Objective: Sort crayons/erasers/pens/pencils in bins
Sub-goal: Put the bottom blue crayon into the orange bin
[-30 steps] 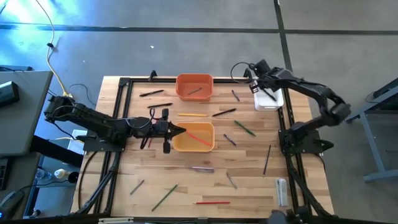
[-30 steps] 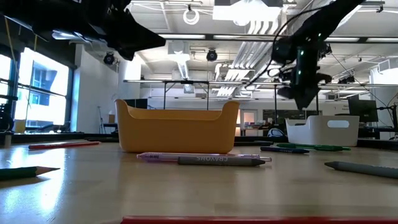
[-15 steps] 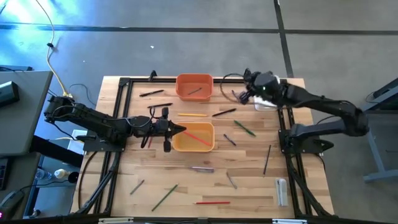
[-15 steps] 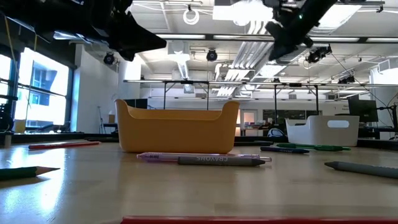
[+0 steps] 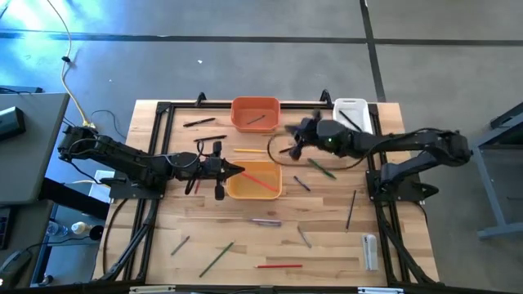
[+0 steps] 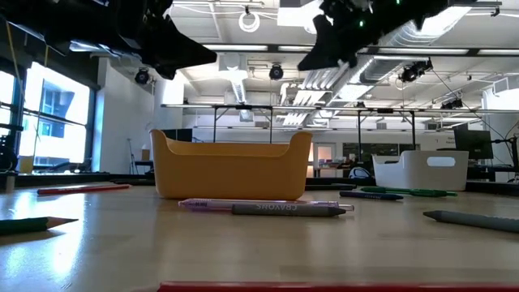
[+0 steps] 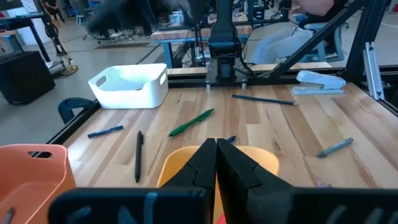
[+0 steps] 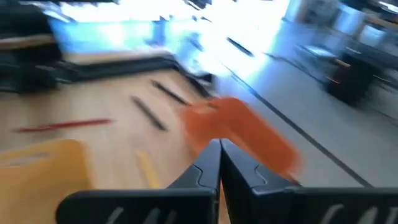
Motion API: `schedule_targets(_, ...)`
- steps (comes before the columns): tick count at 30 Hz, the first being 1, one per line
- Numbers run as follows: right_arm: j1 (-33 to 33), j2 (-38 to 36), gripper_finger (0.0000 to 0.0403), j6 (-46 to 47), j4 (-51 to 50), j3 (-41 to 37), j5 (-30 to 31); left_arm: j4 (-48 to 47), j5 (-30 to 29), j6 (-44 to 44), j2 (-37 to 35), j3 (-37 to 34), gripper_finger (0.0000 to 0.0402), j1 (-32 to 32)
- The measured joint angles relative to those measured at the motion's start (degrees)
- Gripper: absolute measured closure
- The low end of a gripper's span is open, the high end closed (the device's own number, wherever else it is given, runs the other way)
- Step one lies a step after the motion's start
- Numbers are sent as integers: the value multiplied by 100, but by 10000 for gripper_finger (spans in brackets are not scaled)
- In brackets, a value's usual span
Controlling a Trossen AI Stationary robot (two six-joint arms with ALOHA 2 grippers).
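Many thin sticks lie flat across the wooden table, among them a black pen (image 5: 294,148), a yellow pencil (image 5: 252,150) and a green stick (image 5: 321,168). The orange bin (image 5: 255,114) stands at the far middle and the white bin (image 5: 351,110) at the far right. The yellow-orange bin (image 5: 255,180) stands in the middle with a red stick (image 5: 263,182) in it. My left gripper (image 5: 239,171) is shut and empty above that bin's left rim (image 7: 186,158). My right gripper (image 5: 291,144) is shut and empty in the air, right of the orange bin (image 8: 239,134).
A black frame rail (image 5: 163,110) runs round the table. A white stapler-like thing (image 5: 370,249) lies at the near right. More sticks lie near the front edge, such as a red one (image 5: 278,265) and a green one (image 5: 216,259). A person (image 7: 311,6) sits beyond the table.
My right gripper has swung from above the white bin toward the table's left and a little nearer. It now hangs over the table between the orange bin and the white bin, its fingers pointing left.
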Motion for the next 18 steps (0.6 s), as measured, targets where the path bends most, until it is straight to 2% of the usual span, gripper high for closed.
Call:
schedule_targets(3,-104,181,403,-91,1840,-899,-860,-5,0,0,0,0,399,0)
schedule_targets(6,-159,150,403,49,2772,-1579,-1193,-4,-2,0,0,0,399,-2)
schedule_targets(11,-147,-326,403,476,2559,-2112,-1197,28,-11,0,0,0,399,0)
schedule_targets(15,85,-702,403,626,1782,-2160,-1189,35,-15,0,0,0,399,0)
schedule_targets(18,303,-841,403,666,1617,-2160,-1013,36,-22,1,0,0,399,0)
